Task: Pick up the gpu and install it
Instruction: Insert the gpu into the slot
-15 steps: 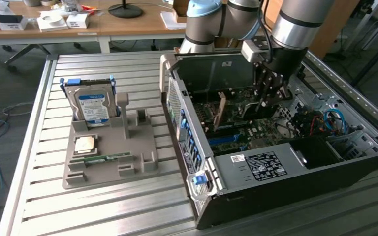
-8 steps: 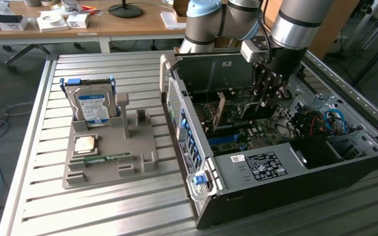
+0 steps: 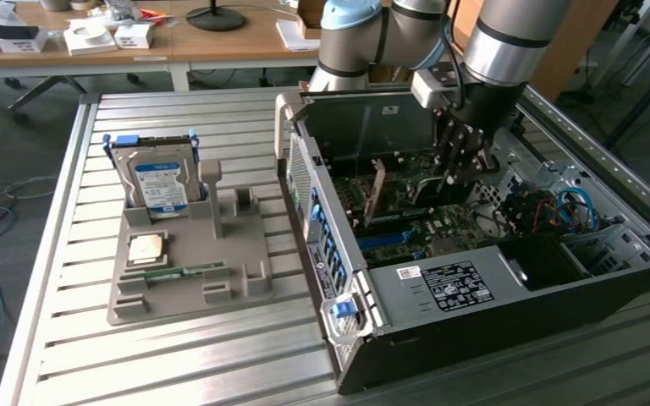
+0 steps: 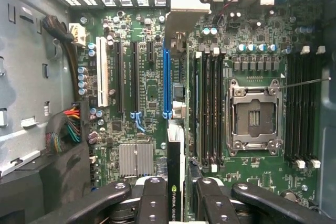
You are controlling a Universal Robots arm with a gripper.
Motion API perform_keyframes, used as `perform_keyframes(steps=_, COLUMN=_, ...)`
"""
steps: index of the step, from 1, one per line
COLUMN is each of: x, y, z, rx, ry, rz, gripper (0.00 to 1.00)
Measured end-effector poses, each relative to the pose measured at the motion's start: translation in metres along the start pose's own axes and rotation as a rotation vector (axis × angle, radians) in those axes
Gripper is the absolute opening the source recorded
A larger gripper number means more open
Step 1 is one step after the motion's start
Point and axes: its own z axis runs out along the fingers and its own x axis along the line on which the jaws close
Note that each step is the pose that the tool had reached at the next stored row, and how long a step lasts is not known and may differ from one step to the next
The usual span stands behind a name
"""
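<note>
In the upper right of the exterior view the gripper (image 3: 460, 161) reaches down into the open computer case (image 3: 596, 296), its jaws drawn in narrow and clamped on the 2 faces of the gpu (image 4: 176, 156), which hangs edge-on between the fingers (image 4: 153, 192). In the wrist view the card's silvery bracket (image 4: 185, 3) points toward the vented rear wall of the case, and the long blue slot (image 4: 166, 77) on the motherboard (image 4: 147, 93) runs just beside the card's line; whether the contacts have entered it cannot be told. The step in hand looks like seating the card. To do it well, the card's lower edge should lie parallel to the blue slot and directly over it, not offset toward the memory slots (image 4: 207, 108). The push should go straight down with no tilt, so both ends enter together. The bracket should meet the rear opening cleanly.
</note>
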Motion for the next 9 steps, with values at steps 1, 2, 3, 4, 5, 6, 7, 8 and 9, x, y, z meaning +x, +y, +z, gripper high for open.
perform_keyframes(steps=1, x=0.0, y=0.0005, z=0.0002, rx=0.0, ry=0.0, rz=0.0, gripper=0.26)
perform_keyframes(steps=2, x=0.0, y=0.0012, z=0.0003, rx=0.0, ry=0.0, rz=0.0, gripper=0.26)
perform_keyframes(steps=3, x=0.0, y=0.0017, z=0.0004, rx=0.0, ry=0.0, rz=0.001, gripper=0.26)
perform_keyframes(steps=4, x=0.0, y=0.0022, z=0.0006, rx=0.0, ry=0.0001, rz=0.001, gripper=0.26)
perform_keyframes(steps=5, x=0.0001, y=0.0027, z=0.0007, rx=0.0, ry=0.0001, rz=0.001, gripper=0.26)
perform_keyframes(steps=6, x=0.0001, y=0.0034, z=0.0008, rx=0.0, ry=0.0, rz=0.001, gripper=0.26)
perform_keyframes(steps=7, x=0.0, y=0.0043, z=0.001, rx=0.0, ry=0.0, rz=0.001, gripper=0.26)
perform_keyframes(steps=8, x=0.0, y=0.0052, z=0.0012, rx=0.0, ry=0.0, rz=0.002, gripper=0.26)
perform_keyframes(steps=9, x=0.0, y=0.0063, z=0.0015, rx=0.0001, ry=-0.0001, rz=0.002, gripper=0.26)
